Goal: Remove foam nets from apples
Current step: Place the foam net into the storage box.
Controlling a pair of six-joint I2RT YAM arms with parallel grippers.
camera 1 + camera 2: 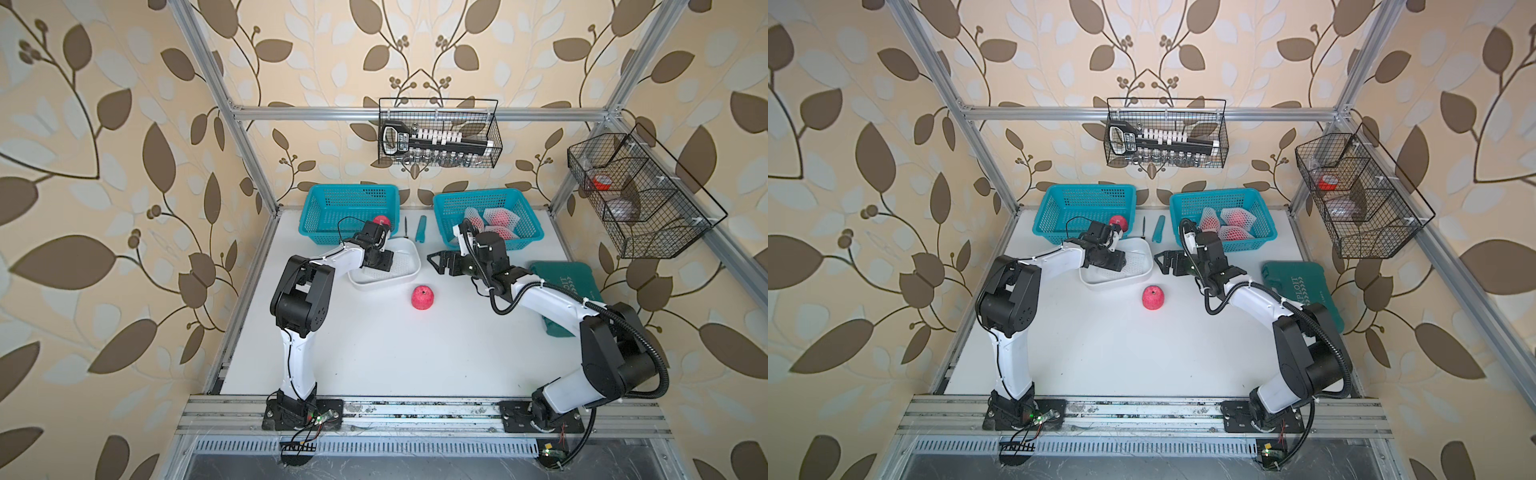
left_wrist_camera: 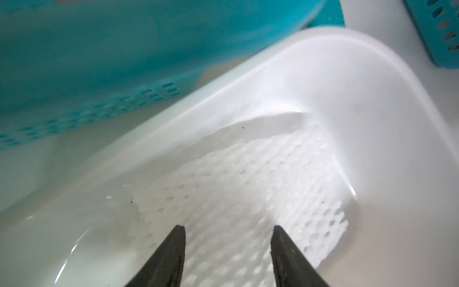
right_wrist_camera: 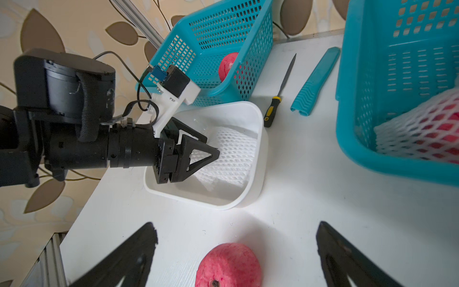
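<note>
Foam net [image 2: 248, 179] lies in the tub [image 2: 372, 99] under the left hand [image 2: 228, 229].

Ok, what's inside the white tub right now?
One white foam net lies in the white tub, no apple showing. The left end effector hangs over it, jaws apart, hiding part of the tub floor.

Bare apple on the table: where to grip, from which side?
Across its round flanks at the widest band, from above. The apple sits alone on the table with its dimple roughly up, so the sides are free. The right gripper, open, is probably nearest.
</note>
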